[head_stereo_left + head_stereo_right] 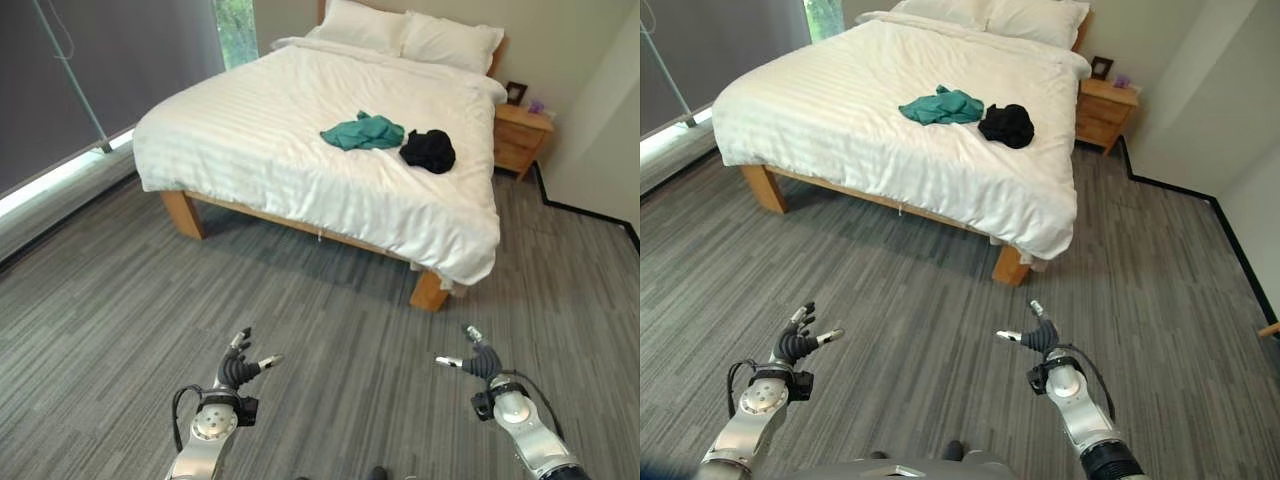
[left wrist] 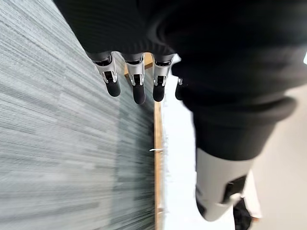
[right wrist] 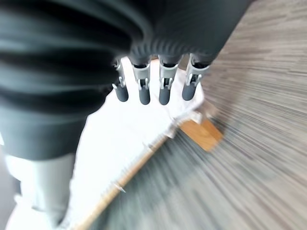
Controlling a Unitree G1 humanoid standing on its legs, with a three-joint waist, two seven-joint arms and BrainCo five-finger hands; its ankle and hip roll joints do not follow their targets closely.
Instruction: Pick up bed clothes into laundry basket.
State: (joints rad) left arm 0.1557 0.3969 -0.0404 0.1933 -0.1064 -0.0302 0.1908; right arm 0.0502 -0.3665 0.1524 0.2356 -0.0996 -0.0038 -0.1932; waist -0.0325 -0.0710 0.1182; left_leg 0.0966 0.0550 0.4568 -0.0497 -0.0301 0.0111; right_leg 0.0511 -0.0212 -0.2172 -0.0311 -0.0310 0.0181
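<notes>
Teal garment (image 1: pixel 364 131) and black garment (image 1: pixel 428 150) lie far ahead of both relaxed, empty hands (image 1: pixel 241 366) (image 1: pixel 478 360); probably soft, light; pinch a bunched fold.

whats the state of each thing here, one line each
teal garment: crumpled on the bed, untouched
black garment: bunched on the bed beside the teal one
bed: made, white cover lightly wrinkled
pillows: side by side at the head
left robot hand: open, empty, above the floor
right robot hand: open, empty, above the floor

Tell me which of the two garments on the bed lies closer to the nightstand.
The black garment; it lies bunched beside the teal garment, on the side toward the wooden nightstand.
</notes>
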